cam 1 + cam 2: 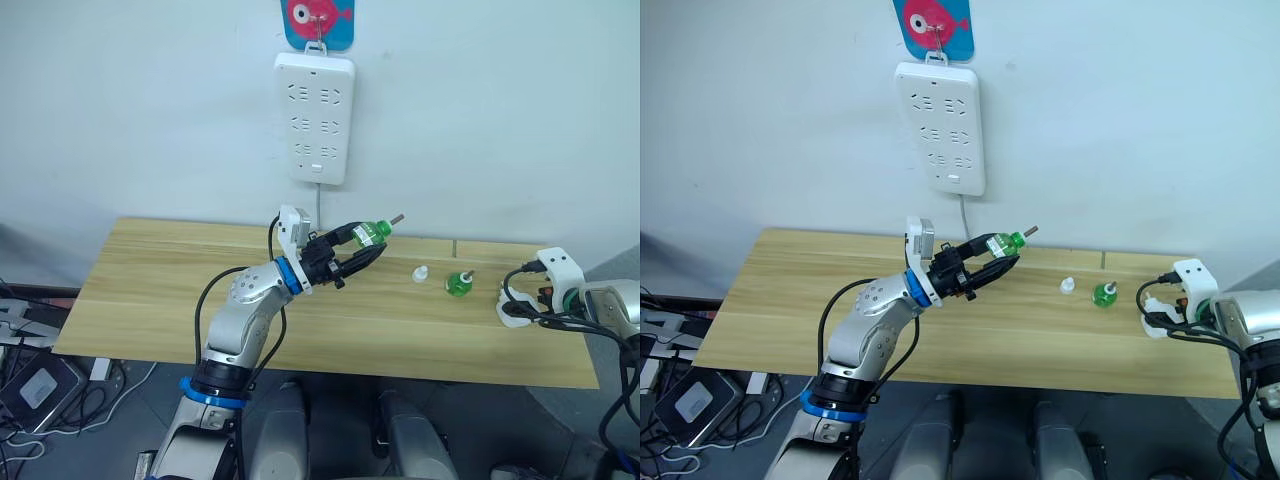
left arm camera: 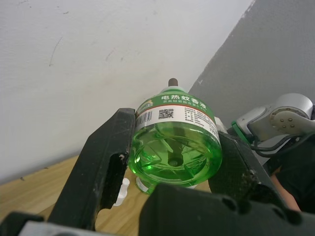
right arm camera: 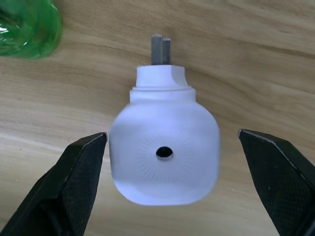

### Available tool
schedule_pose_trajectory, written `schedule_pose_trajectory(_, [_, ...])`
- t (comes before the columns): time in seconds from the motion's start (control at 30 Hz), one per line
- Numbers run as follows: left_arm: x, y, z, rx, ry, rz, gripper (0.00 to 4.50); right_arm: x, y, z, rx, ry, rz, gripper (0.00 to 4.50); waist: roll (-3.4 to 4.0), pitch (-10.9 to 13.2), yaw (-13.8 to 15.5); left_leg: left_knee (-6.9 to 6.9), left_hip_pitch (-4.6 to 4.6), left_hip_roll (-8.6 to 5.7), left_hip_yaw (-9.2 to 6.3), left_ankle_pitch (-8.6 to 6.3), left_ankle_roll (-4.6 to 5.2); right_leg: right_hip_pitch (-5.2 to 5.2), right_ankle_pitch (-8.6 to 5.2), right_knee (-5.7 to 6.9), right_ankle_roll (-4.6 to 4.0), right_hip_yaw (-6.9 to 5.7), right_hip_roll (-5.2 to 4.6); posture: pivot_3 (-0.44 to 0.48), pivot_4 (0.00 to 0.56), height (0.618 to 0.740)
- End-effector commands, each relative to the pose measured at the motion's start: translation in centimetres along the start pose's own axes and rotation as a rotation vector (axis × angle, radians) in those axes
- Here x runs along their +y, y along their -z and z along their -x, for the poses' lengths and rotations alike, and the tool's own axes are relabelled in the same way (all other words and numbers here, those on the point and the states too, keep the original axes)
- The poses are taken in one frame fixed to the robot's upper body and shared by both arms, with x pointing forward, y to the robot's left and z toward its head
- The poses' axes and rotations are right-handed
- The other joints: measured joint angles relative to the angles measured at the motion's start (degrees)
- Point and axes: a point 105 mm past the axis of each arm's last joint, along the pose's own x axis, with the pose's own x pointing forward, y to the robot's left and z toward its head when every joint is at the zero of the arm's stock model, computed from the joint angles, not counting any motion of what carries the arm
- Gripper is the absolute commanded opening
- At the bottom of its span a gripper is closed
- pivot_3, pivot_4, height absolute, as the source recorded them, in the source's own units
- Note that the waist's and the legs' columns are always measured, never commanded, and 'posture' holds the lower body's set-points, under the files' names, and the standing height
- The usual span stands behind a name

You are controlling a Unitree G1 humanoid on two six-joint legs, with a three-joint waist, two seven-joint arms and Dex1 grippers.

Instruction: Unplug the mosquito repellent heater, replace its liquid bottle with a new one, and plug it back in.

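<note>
Wooden table (image 1: 150,300): long top against a white wall; its left half is bare, with open room from the left edge to the left arm.

Power strip (image 1: 314,118): white, multi-socket, hung upright on the wall above the table's back edge; its cord drops behind the table.

Left gripper (image 1: 362,250): raised above the table's middle, well clear of the top, fingers (image 2: 106,162) clamped on the sides of a green liquid bottle (image 1: 370,233). Bottle held tilted, wick end pointing toward the wall and to the right; in the left wrist view its base faces the camera.

Small white cap (image 1: 421,273): on the table right of the held bottle, apart from it.

Second green bottle (image 1: 460,284): standing on the table just right of the cap, not touching it.

Mosquito repellent heater (image 3: 164,152): white, lying on the table near the right edge, vent hole facing the right wrist camera, plug prongs pointing away.

Right gripper (image 3: 172,179): over the heater, fingers spread wide on either side of it, a gap showing on both sides.
</note>
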Motion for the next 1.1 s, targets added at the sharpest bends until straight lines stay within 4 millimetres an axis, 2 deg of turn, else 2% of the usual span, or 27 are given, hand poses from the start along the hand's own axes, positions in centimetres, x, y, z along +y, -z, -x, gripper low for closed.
schedule_pose_trajectory(0.03, [-0.8, -1.1, -0.2, -0.038, 0.033, -0.025, 2.29, -0.3, -0.2, 0.2, -0.007, -0.011, 0.025, 4.46, 0.0, 0.0, 0.0, 0.0, 0.0, 0.0, 0.0, 0.0, 0.0, 0.0, 0.0, -0.01, 0.0, 0.0, 0.0, 0.237, 0.304, 0.74])
schedule_pose_trajectory(0.07, [-0.8, -1.1, -0.2, -0.037, 0.034, -0.025, 2.29, -0.3, -0.2, 0.2, -0.005, -0.014, 0.024, 4.46, 0.0, 0.0, 0.0, -0.01, 0.0, 0.0, 0.0, 0.0, 0.0, 0.0, 0.0, -0.02, 0.0, 0.0, 0.0, 0.237, 0.304, 0.74])
schedule_pose_trajectory(0.13, [-0.8, -1.1, -0.3, -0.036, 0.037, -0.024, 2.29, -0.4, -0.1, 0.1, -0.003, -0.014, 0.029, 4.08, 0.0, 0.0, 0.0, -0.01, 0.0, 0.0, -0.01, 0.0, 0.0, 0.0, 0.0, -0.02, 0.0, -0.01, 0.0, 0.235, 0.305, 0.74])
schedule_pose_trajectory(0.27, [-0.9, -1.1, -0.4, -0.033, 0.045, -0.023, 2.29, -0.3, 0.0, 0.1, -0.001, -0.045, 0.052, 2.9, 0.0, 0.01, -0.03, -0.01, 0.0, 0.0, -0.01, 0.0, 0.0, 0.0, 0.0, -0.02, 0.0, 0.0, 0.0, 0.234, 0.305, 0.74])
schedule_pose_trajectory(0.43, [-0.9, -1.1, -0.4, -0.031, 0.052, -0.02, 2.29, -0.7, -0.3, 1.1, -0.02, -0.063, 0.036, 2.9, 0.0, 0.03, -0.03, -0.01, 0.0, 0.0, -0.01, 0.0, 0.0, 0.0, 0.0, -0.02, 0.0, 0.0, 0.0, 0.234, 0.305, 0.74])
schedule_pose_trajectory(0.53, [-1.2, -1.1, -0.1, -0.02, 0.093, 0.01, 2.29, -1.3, -1.0, 3.2, -0.052, -0.101, -0.017, 2.9, 0.09, 0.09, 0.03, -0.02, 0.0, -0.01, 0.0, 0.0, 0.0, 0.0, 0.0, -0.02, 0.0, 0.0, -0.01, 0.232, 0.304, 0.74])
schedule_pose_trajectory(0.6, [-1.8, -1.2, 0.4, -0.004, 0.156, 0.072, 2.29, 0.0, -1.4, 5.3, -0.085, -0.263, -0.049, 2.9, 0.22, 0.2, 0.03, -0.02, -0.01, -0.03, 0.0, 0.0, 0.0, -0.01, 0.0, -0.02, 0.0, 0.0, -0.03, 0.228, 0.305, 0.74])
schedule_pose_trajectory(0.67, [-2.8, -1.3, 1.0, 0.029, 0.254, 0.158, 2.29, 2.6, -1.2, 8.4, -0.086, -0.495, -0.068, 2.9, 0.26, 0.24, 0.02, -0.08, -0.01, -0.02, -0.03, -0.01, 0.0, -0.01, 0.0, -0.06, 0.0, -0.03, -0.02, 0.224, 0.303, 0.74])
schedule_pose_trajectory(0.73, [-3.9, -1.5, 1.7, 0.066, 0.355, 0.264, 2.29, 5.0, -1.9, 12.0, -0.115, -0.712, -0.186, 2.9, 0.25, 0.24, 0.02, -0.19, 0.02, 0.04, -0.09, -0.02, 0.0, 0.05, -0.01, -0.14, 0.0, -0.14, 0.02, 0.224, 0.303, 0.74])
schedule_pose_trajectory(0.8, [-4.6, -2.1, 2.1, 0.083, 0.433, 0.359, 2.29, 6.5, -2.9, 14.8, -0.145, -0.874, -0.284, 2.9, 0.24, 0.24, -0.4, -0.18, 0.01, 0.1, -0.08, -0.02, 0.0, 0.04, -0.01, -0.15, 0.0, -0.14, 0.06, 0.214, 0.3, 0.74])
schedule_pose_trajectory(0.87, [-4.9, -2.8, 2.2, 0.085, 0.48, 0.418, 2.29, 7.4, -3.3, 16.1, -0.165, -0.949, -0.293, 2.9, 0.21, 0.26, -0.28, -0.13, 0.02, 0.1, -0.1, -0.02, 0.01, 0.06, 0.0, -0.13, 0.0, -0.13, 0.08, 0.214, 0.3, 0.74])
schedule_pose_trajectory(1.03, [-5.4, -3.3, 1.9, 0.101, 0.561, 0.482, 2.29, 9.3, -4.7, 17.3, -0.24, -1.051, -0.27, 2.9, 0.2, 0.26, -0.23, 0.0, 0.02, 0.03, -0.08, -0.02, 0.01, 0.19, 0.03, -0.31, 0.06, -0.1, 0.01, 0.214, 0.3, 0.74])
schedule_pose_trajectory(1.07, [-5.5, -3.2, 1.6, 0.105, 0.57, 0.479, 2.29, 9.7, -4.9, 17.6, -0.247, -1.069, -0.262, 2.9, 0.21, 0.25, -0.31, -0.01, 0.01, 0.01, -0.04, -0.02, 0.01, 0.2, 0.06, -0.39, 0.1, -0.07, -0.01, 0.162, 0.285, 0.74])
schedule_pose_trajectory(1.1, [-5.5, -3.1, 1.5, 0.109, 0.577, 0.476, 2.29, 10.0, -5.0, 17.7, -0.252, -1.078, -0.259, 2.9, 0.21, 0.25, -0.35, -0.02, -0.03, 0.0, -0.02, -0.02, 0.01, 0.21, 0.08, -0.48, 0.14, -0.05, -0.03, 0.157, 0.284, 0.74])
